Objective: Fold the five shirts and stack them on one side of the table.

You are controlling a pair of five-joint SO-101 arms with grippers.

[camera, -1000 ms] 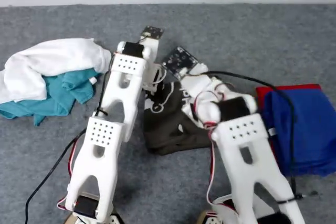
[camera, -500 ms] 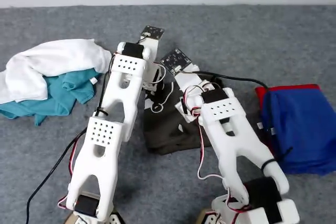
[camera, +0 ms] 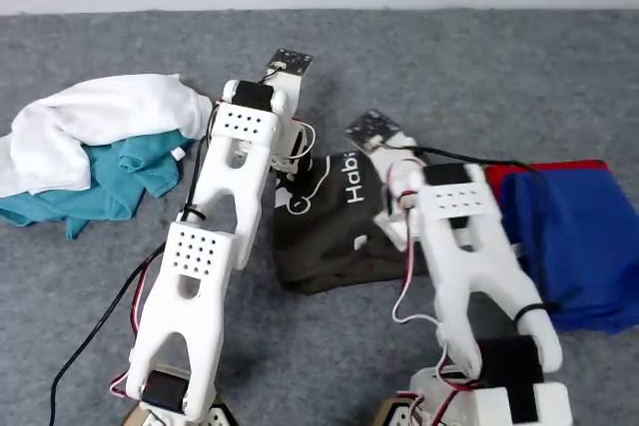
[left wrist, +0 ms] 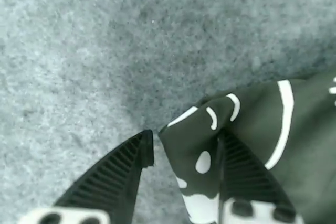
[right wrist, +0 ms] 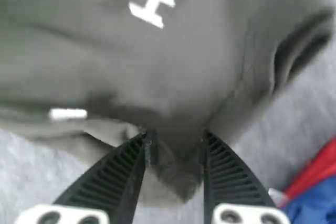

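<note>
Dark shirt (camera: 329,236) lies just beside the blue shirt (camera: 579,246): right gripper (right wrist: 174,142) hovers open over a fold on the edge nearest the blue shirt, left gripper (left wrist: 184,142) gapes astride the far corner.

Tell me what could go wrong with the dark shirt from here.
The right gripper is set to pinch only a bunched fold of the dark shirt, so it may slip free or drag crumpled. The left gripper is open astride one corner; a missed grasp could skew the fold. The blue shirt lies close beside the right arm and might get nudged.
</note>
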